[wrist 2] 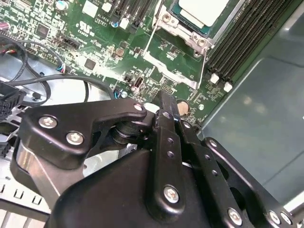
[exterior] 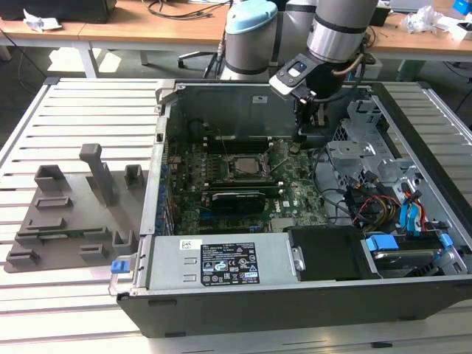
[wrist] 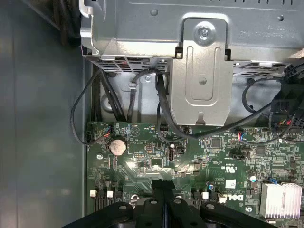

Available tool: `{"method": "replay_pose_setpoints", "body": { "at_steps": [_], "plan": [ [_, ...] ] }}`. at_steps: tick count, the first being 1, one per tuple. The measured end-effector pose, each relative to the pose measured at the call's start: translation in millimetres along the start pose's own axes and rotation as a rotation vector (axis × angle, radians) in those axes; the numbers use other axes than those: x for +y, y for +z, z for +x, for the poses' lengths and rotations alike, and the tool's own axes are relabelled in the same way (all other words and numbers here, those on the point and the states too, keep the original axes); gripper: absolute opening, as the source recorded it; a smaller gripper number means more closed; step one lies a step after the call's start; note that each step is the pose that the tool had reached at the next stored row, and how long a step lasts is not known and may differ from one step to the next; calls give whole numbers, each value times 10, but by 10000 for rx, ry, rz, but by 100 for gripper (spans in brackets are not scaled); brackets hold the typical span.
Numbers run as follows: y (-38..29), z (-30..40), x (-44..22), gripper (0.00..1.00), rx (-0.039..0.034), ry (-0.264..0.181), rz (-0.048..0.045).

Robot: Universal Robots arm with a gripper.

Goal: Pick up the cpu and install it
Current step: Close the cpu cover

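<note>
Hanging near cpu (wrist 2: 202, 9), hand (wrist 2: 165, 99) closed

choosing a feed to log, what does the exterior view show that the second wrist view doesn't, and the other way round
Exterior view: the whole open case, the grey fixture tray on the exterior view's left, and the labelled power supply. Second wrist view: the screws on the gripper's links, close up. Both: the cpu lying in its socket, and the shut gripper over the motherboard, holding nothing.
</note>
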State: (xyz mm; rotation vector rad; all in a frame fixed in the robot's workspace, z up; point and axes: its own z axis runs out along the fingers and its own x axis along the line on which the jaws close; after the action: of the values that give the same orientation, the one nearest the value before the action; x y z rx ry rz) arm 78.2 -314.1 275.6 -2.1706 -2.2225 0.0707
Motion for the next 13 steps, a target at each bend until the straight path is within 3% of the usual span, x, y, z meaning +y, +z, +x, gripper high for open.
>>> {"method": "replay_pose_setpoints", "body": {
  "at_steps": [2,13],
  "plan": [
    [59,1,3,11,1,0,0],
    [241,2,13,11,1,1,0]
  ]
}}
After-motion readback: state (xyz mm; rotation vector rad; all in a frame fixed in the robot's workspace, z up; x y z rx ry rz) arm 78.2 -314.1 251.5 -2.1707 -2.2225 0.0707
